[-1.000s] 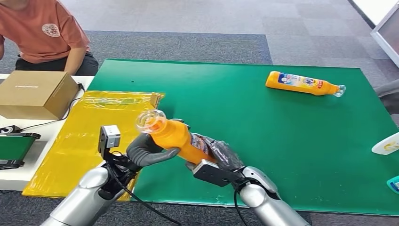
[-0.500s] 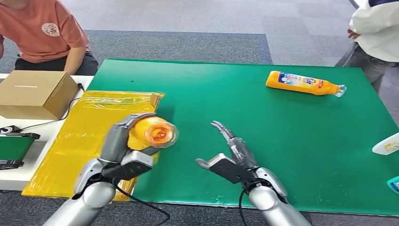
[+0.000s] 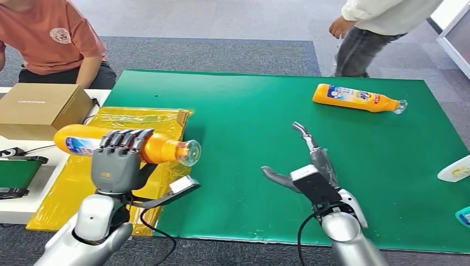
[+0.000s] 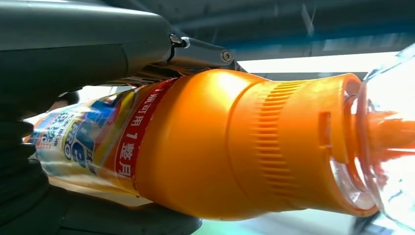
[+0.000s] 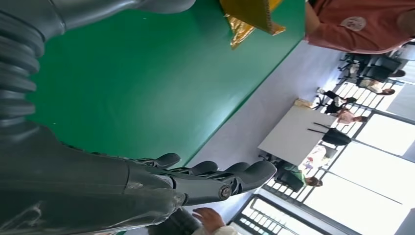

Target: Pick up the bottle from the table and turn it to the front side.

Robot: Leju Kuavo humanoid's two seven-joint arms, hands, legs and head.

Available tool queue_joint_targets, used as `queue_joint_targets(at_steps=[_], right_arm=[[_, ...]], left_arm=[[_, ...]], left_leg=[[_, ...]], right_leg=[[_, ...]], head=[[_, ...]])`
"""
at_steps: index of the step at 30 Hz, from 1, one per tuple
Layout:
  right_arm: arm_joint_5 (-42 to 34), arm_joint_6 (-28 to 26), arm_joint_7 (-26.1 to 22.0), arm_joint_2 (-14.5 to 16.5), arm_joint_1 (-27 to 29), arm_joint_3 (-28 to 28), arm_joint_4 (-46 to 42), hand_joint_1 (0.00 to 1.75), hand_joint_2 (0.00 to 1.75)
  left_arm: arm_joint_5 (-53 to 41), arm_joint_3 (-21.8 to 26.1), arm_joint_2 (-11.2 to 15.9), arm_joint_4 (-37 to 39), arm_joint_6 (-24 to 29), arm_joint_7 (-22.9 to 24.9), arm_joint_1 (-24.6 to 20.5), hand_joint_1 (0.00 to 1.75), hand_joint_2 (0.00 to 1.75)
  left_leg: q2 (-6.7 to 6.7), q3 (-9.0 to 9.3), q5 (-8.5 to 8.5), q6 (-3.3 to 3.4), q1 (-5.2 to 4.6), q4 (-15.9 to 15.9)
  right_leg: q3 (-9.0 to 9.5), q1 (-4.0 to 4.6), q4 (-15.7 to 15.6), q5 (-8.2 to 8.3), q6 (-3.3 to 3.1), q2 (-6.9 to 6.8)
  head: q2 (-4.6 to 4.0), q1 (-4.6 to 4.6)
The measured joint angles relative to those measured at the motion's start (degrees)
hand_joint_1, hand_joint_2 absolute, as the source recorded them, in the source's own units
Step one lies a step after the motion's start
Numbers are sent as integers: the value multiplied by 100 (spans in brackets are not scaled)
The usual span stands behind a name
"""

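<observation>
Low in the frame, your left hand (image 3: 115, 162) has its fingers wrapped over an orange bottle (image 3: 122, 145), holding it level above the yellow sheet (image 3: 100, 166) at the left side, with its clear cap (image 3: 190, 152) pointing toward the middle of the frame. In the left wrist view the bottle's label (image 4: 93, 142) shows a red band with white characters, of which you can make out "1", beside blue lettering too curved away to read. Your right hand (image 3: 307, 172) hovers at lower centre over the green mat (image 3: 266, 111), holding nothing, thumb and fingers spread apart. Further back, at the upper right of the mat, a second orange bottle (image 3: 358, 98) lies on its side with a blue and white label too small to read. At the left edge you see a brown cardboard box (image 3: 41, 110) on a white table. Behind it sits a person in an orange shirt (image 3: 47, 36) with a round chest emblem; another person (image 3: 377, 27) stands at the upper right on grey carpet tiles.
</observation>
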Motion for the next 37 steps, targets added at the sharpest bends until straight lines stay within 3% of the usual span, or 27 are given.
queue_joint_targets(at_steps=[6,10,14,24,28,33,37], right_arm=[[-206,173,-56,6,-108,13,-346,0,175],[-231,216,-110,6,-125,143,-587,0,175],[-220,221,-158,6,-122,351,-831,0,175],[-200,248,-206,4,-106,726,-1140,0,175],[-207,247,-211,4,-89,803,-1143,0,175],[-217,233,-215,3,-35,873,-1143,0,175],[-208,179,-213,2,33,914,-1144,0,175]], left_arm=[[226,345,-219,2032,-2,-526,-437,175,175],[268,661,-324,2927,28,-651,-643,175,175],[273,827,-431,3352,56,-769,-728,0,175],[251,886,-572,3512,214,-902,-711,0,175],[299,886,-575,3426,459,-1000,-604,0,0],[492,911,-591,3084,885,-1173,-371,0,0],[1116,928,-636,2603,1158,-1572,-118,0,0]], left_leg=[[3,-2,4,4,-2,0],[2,-4,4,5,-2,0],[2,-5,3,5,-2,0],[2,-5,4,5,-2,0],[2,-4,4,5,-2,0],[2,-5,3,6,-2,0],[2,-5,3,5,-2,0]], right_leg=[[-2,-1,0,9,2,2],[-4,-1,0,9,2,1],[-5,-1,0,8,2,2],[-3,0,0,8,2,1],[-3,0,0,8,2,1],[-4,0,0,7,2,1],[-5,0,-1,6,2,1]], head=[[-1,2],[-2,-1],[-1,0],[0,1],[-1,0],[0,0],[0,-1]])
